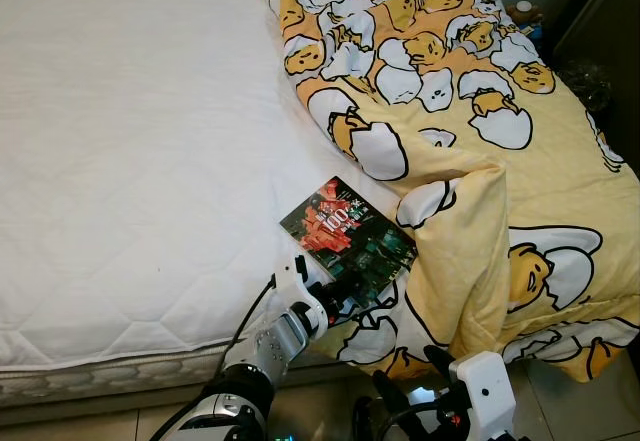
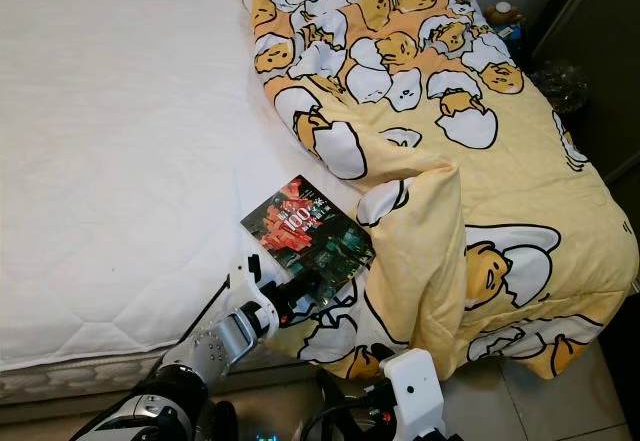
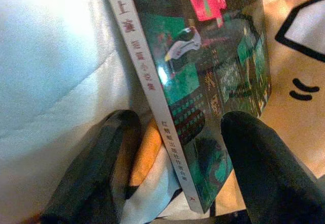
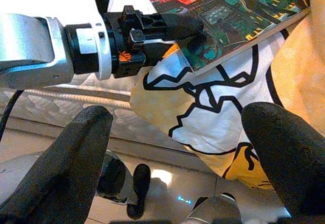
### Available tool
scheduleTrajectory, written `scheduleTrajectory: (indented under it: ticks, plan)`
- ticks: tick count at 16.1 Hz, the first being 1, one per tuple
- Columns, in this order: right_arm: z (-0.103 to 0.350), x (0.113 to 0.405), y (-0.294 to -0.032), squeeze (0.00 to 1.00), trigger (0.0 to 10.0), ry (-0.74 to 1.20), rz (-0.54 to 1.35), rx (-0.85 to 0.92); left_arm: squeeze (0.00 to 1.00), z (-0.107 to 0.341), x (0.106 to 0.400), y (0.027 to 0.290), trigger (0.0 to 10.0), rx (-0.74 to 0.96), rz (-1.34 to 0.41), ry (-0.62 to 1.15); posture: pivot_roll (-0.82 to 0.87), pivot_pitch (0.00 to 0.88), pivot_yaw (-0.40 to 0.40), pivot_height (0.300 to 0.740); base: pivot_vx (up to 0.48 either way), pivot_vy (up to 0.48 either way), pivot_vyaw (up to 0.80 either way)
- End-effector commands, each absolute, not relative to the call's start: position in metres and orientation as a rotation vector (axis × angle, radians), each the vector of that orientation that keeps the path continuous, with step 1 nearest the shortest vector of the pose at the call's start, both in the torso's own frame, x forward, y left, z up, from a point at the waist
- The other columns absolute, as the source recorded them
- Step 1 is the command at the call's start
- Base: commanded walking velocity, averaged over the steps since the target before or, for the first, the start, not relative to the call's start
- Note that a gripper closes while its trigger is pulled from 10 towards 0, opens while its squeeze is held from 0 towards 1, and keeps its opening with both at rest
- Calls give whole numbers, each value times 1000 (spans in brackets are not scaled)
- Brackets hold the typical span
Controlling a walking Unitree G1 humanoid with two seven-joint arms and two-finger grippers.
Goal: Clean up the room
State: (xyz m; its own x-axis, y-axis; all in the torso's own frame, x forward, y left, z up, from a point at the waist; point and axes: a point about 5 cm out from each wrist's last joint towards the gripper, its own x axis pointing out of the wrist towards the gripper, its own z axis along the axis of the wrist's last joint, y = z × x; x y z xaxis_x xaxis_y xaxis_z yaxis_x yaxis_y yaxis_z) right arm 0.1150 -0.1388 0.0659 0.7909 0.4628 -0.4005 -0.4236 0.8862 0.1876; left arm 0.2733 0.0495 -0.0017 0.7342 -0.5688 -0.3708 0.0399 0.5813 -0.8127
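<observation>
Left gripper (image 1: 350, 291) spread around one book's (image 1: 348, 234) near corner at the bed's (image 1: 130, 161) front edge; right gripper (image 4: 177, 148) open below, past one quilt (image 1: 470, 111).

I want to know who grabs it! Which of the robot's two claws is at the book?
The left gripper. Its fingers straddle the near corner of the book on the bed, while the right gripper hangs open lower down, beside the yellow blanket.

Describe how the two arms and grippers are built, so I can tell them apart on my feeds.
Left arm: silver ribbed metal, black cable alongside, white wrist block. Left gripper: two long black fingers. Right arm: white wrist housing, black cabling. Right gripper: same broad black fingers.
</observation>
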Motion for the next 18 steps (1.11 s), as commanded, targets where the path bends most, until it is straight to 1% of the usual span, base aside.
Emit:
scheduleTrajectory:
  ticks: [1,3,8,15,16,18]
  plan:
    - [65,114,-140,0,10000,459,468,76,0,5,269,17,0,-999,-419,687,-273,158,-37,714,0,0,0]
    - [64,114,-140,0,10000,459,467,75,0,15,281,24,0,-1028,-374,617,-271,149,-38,714,0,0,0]
    - [63,118,-140,0,10000,451,473,69,0,23,286,21,0,-1005,-384,568,-265,140,-41,714,0,0,0]
    - [63,118,-139,0,10000,452,473,68,0,38,299,22,0,-1064,-350,502,-261,142,-43,714,0,0,0]
    - [63,119,-140,0,10000,447,468,68,0,45,306,28,0,-1026,-353,467,-257,142,-42,714,0,0,0]
    - [63,123,-141,0,10000,431,442,66,0,68,317,44,0,-890,-421,354,-247,139,-41,714,0,0,0]
